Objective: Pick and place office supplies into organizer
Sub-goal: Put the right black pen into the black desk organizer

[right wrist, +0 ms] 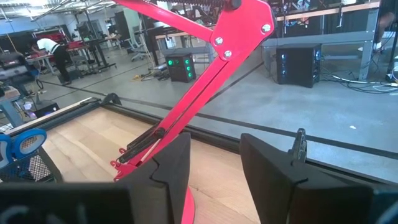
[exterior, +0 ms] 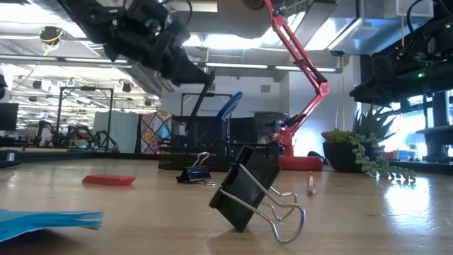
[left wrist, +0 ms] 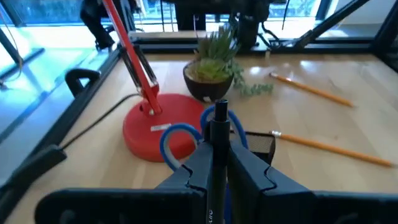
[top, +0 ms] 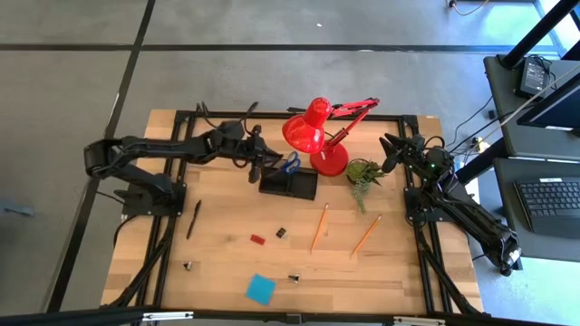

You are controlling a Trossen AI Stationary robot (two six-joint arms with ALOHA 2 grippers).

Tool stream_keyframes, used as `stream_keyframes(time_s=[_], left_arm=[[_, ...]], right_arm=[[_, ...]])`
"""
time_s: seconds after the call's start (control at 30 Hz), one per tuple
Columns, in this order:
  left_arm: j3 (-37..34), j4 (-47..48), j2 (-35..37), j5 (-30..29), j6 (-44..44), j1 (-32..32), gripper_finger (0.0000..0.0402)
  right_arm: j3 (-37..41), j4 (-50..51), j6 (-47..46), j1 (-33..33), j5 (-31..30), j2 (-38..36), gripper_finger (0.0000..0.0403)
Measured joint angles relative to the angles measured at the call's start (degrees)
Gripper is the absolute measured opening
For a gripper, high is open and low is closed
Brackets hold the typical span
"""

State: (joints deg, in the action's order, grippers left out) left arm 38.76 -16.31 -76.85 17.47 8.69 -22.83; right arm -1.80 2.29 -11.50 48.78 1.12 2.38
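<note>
Left hand [left wrist: 214,171] grips pen [left wrist: 217,134] — scissors [left wrist: 186,134] visible just beyond, wrist view

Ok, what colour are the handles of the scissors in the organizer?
Blue. The scissors handles show best in the left wrist view, just past the pen that the left gripper holds.

Grey floor [top: 272,81], bright ceiling lights [exterior: 226,42]

The left gripper [top: 256,163] holds a pen [left wrist: 217,140] upright just above the organizer [top: 288,184], the scissors [top: 292,164] standing in it just beyond, lamp base [top: 329,160] and plant [top: 363,172] farther right.
</note>
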Motion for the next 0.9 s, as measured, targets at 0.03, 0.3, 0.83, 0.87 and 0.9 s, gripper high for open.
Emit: stream_keyframes(time_s=[0.03,0.3,0.83,0.87,0.9], left_arm=[[0.00,-0.19,-0.74,0.02,0.00,0.00,0.0031],[0.00,-0.75,-5.30,0.00,0.00,-0.01,0.0031],[0.00,0.20,-6.85,-0.11,-0.65,0.00,0.0041],[0.00,0.50,-6.85,-0.11,-0.65,0.00,0.0041],[0.00,0.77,-6.85,-0.09,-0.66,0.00,0.0041]], right_arm=[[0.00,-0.01,0.01,0.00,0.00,0.00,0.0145],[0.00,0.00,0.01,0.01,0.01,0.00,0.0145],[0.00,0.01,0.01,0.01,0.00,0.01,0.0145],[0.00,0.00,0.01,0.01,0.00,-0.01,0.0145],[0.00,-0.01,0.01,0.01,0.01,-0.01,0.0145]])
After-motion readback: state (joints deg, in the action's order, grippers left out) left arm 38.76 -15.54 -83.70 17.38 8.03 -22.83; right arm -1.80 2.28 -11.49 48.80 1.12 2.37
